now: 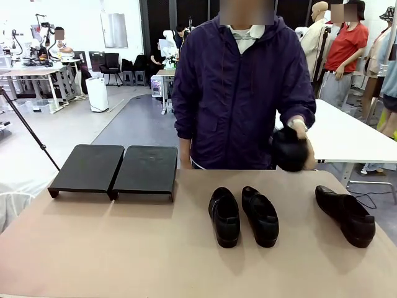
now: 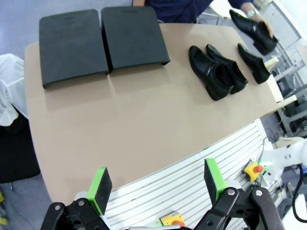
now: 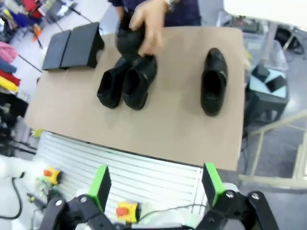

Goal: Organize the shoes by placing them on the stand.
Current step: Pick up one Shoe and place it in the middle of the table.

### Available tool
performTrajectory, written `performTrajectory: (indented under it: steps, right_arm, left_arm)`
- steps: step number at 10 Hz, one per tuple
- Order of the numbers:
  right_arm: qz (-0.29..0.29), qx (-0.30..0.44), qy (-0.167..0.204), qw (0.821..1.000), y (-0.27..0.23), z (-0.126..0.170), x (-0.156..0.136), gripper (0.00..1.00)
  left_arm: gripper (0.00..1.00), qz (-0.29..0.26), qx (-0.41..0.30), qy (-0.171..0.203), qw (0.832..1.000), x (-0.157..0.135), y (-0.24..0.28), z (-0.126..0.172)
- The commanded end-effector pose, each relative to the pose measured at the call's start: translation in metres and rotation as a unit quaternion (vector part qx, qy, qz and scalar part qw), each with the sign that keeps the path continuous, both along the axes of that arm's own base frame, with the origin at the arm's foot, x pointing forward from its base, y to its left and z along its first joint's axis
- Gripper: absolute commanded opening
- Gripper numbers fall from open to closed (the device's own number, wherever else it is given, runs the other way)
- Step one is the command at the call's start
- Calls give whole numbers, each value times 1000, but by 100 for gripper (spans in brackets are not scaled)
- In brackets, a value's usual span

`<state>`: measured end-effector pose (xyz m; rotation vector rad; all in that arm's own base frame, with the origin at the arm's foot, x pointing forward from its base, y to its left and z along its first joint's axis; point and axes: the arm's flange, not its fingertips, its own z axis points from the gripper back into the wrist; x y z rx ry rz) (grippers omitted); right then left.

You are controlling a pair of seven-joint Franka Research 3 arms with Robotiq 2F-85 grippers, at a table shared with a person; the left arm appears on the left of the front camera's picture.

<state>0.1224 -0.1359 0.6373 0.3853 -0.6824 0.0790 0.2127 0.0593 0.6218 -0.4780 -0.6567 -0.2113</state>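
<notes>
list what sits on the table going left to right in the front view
left stand panel → right stand panel → first black dress shoe → second black dress shoe → third black dress shoe, set apart

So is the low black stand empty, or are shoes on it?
Empty. Both sloped panels of the low black stand are bare; three black leather shoes sit on the tan table.

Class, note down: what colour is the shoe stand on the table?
Plain black, with a dull finish. The stand shows best in the left wrist view.
</notes>
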Motion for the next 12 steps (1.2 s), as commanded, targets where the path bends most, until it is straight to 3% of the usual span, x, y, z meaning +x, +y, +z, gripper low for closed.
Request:
performTrajectory:
  steps: [1, 4, 7, 11, 12]
  right_arm:
    - [-6, -5, 8, 1000, 7, -15, -1, 100]
    - [12, -21, -2, 1000, 29, -14, 31, 100]
    - [38, -85, 36, 995, 108, -29, 112, 100]
    - [74, -163, 74, 981, 229, -83, 199, 100]
    - [47, -130, 45, 989, 246, -91, 214, 100]
  left_arm:
    - [100, -10, -6, -1, 1000, 0, 2, 1]
    - [100, -10, -6, -1, 1000, 0, 2, 1]
    - [100, -10, -6, -1, 1000, 0, 2, 1]
    - [100, -10, -6, -1, 1000, 0, 2, 1]
    - [100, -10, -6, -1, 1000, 0, 2, 1]
